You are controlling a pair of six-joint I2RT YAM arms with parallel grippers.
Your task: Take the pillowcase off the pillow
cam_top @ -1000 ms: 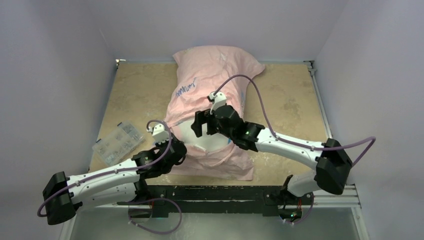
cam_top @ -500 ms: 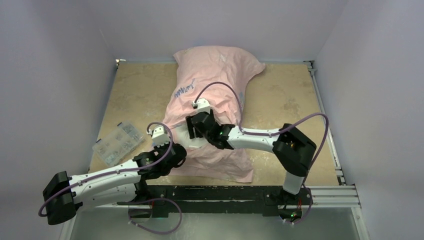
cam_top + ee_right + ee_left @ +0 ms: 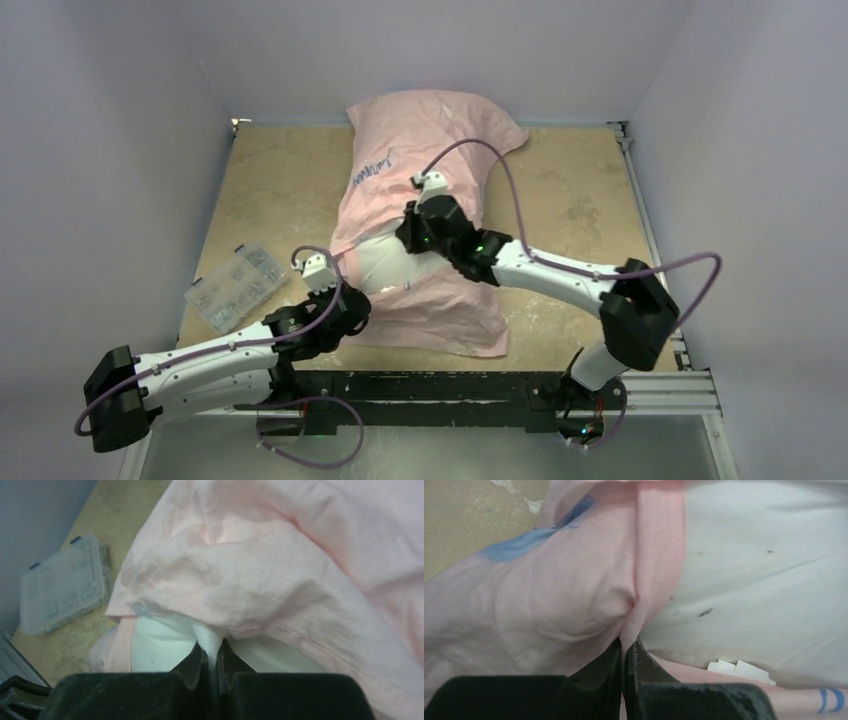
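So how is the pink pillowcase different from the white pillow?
The pillowcase is pale pink with blue writing; the pillow is plain white with dark specks. The pillowcase is thin and wrinkled; the pillow looks plump. The pillowcase covers most of the pillow, which peeks out at the near end. The left gripper pinches the pillowcase hem; the right gripper pinches the pillow. Both are soft cloth.

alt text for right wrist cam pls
The right gripper is shut on a pinch of the white pillow, just under the open hem of the pale pink pillowcase. A clear plastic box sits on the tan table at left.
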